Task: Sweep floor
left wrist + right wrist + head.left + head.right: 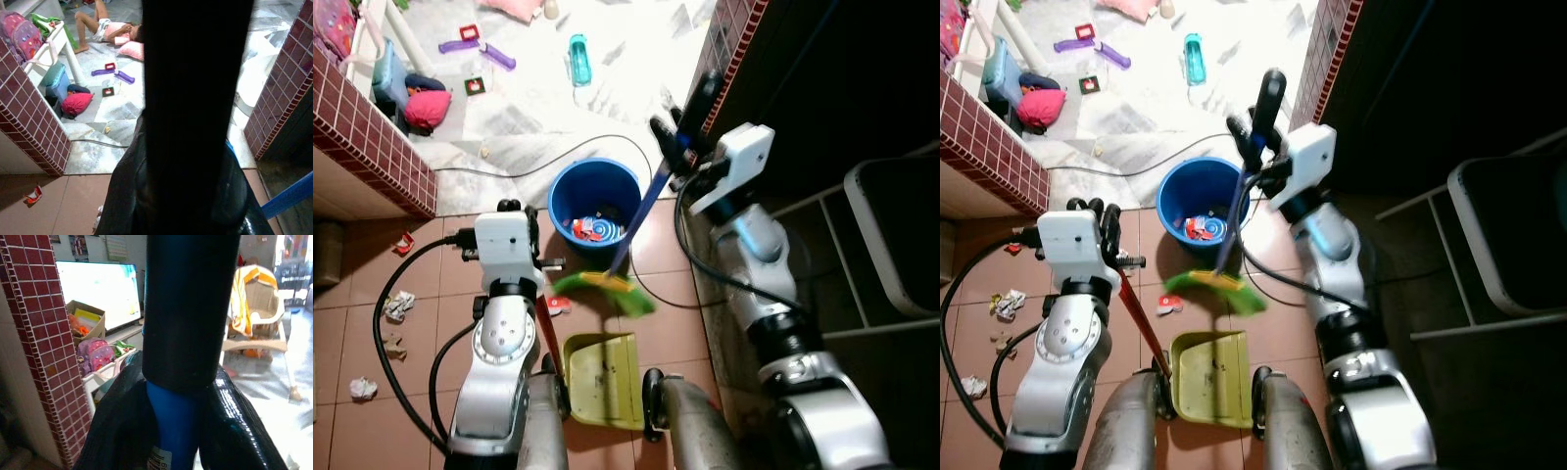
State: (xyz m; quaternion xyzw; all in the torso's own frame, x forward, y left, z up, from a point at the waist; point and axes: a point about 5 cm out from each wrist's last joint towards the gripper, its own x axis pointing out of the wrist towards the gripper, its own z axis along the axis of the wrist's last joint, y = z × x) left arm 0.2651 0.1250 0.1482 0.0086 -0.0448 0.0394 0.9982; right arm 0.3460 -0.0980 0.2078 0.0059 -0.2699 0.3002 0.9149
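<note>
Your right gripper point(677, 137) is clenched on the blue broom point(607, 282); your left gripper point(1097, 217) grasps the red dustpan handle point(1141, 328). Pull the bristles slowly toward the yellow dustpan point(600, 377), catching the red scrap point(557, 305).

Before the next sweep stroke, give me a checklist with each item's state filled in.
1. Right end effector shut on the broom handle: ok.
2. Left end effector holding the red dustpan handle: ok.
3. Yellow dustpan on the floor between the robot's legs, mouth toward the bristles: ok.
4. Blue bucket upright, litter inside: ok.
5. Floor swept: not ok, crumpled paper and scraps remain to the left.
6. Black cable crosses the floor beyond the bucket: not ok.
</note>
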